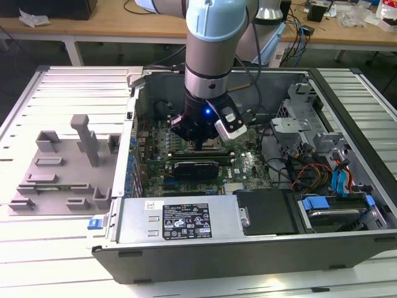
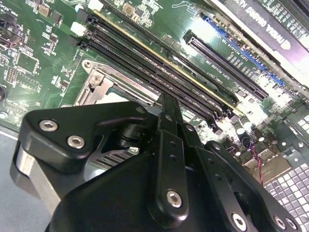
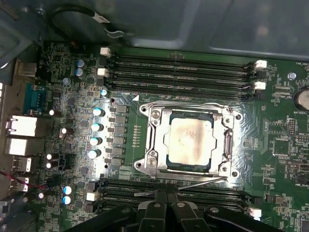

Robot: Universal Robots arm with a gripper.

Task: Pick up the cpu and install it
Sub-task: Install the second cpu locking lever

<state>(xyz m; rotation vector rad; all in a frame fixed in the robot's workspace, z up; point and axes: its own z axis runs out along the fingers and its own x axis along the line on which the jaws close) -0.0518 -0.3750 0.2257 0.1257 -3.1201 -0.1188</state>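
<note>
We are working on a slatted metal bench point(image 1: 62, 248) where an open computer case point(image 1: 248, 248) lies on its side, a grey plastic tray point(image 1: 62, 167) beside it at the exterior view's left. Our gripper point(image 1: 205, 144) hangs low inside the case, just above the motherboard point(image 3: 72, 96). In the first wrist view the cpu point(image 3: 189, 141) sits in the socket frame point(image 3: 190, 140), framed by the metal bracket, its silver top smudged. The black fingers point(image 3: 166, 205) look drawn together and we see nothing between them. We judge the chip may not be fully seated. A slight tilt could bend contacts once pressed, and the gripper is close to the memory slots point(image 3: 183, 67).
</note>
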